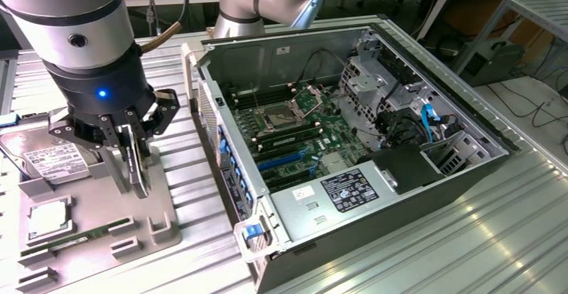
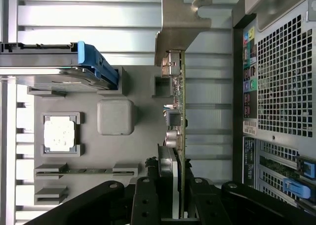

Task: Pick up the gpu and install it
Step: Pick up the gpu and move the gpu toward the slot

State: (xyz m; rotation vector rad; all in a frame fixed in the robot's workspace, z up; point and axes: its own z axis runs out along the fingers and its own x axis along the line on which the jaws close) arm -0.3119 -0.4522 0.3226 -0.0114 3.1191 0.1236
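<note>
Pincer (image 1: 132, 174) stands over the grey fixture tray (image 1: 98, 204), at the exterior view's left, clamped on the gpu (image 1: 132, 149). The card is upright, on edge. Its lower edge hangs well above the tray, clear of its holder.

Wrist view: black fingers (image 2: 146, 201) press both faces of the gpu (image 2: 180, 111), at the end away from the silver end bracket (image 2: 178, 22). The bracket hangs higher than a small holder block (image 2: 161, 85).

Also on the tray: hard drive (image 1: 52, 157), processor (image 1: 49, 217), memory stick (image 1: 76, 239). The open computer case (image 1: 373, 194) lies near, on the ribbed metal surface (image 1: 461, 247). The blue expansion slots (image 1: 286, 159) are bare, so the card is not yet installed.

Likely risks:
- The grip is at one end, so the long free length could swing or sag between the pads. That would put the edge connector out of line with a slot.
- The bracket's notched tip could catch the holder block if the card dips on the way out, dragging the tray or twisting the card.
- The pads bear on a thin board with raised parts, so uneven contact could let it slip.
- The case wall (image 1: 217, 128) stands close by, and a low carry would knock the bracket against it.
</note>
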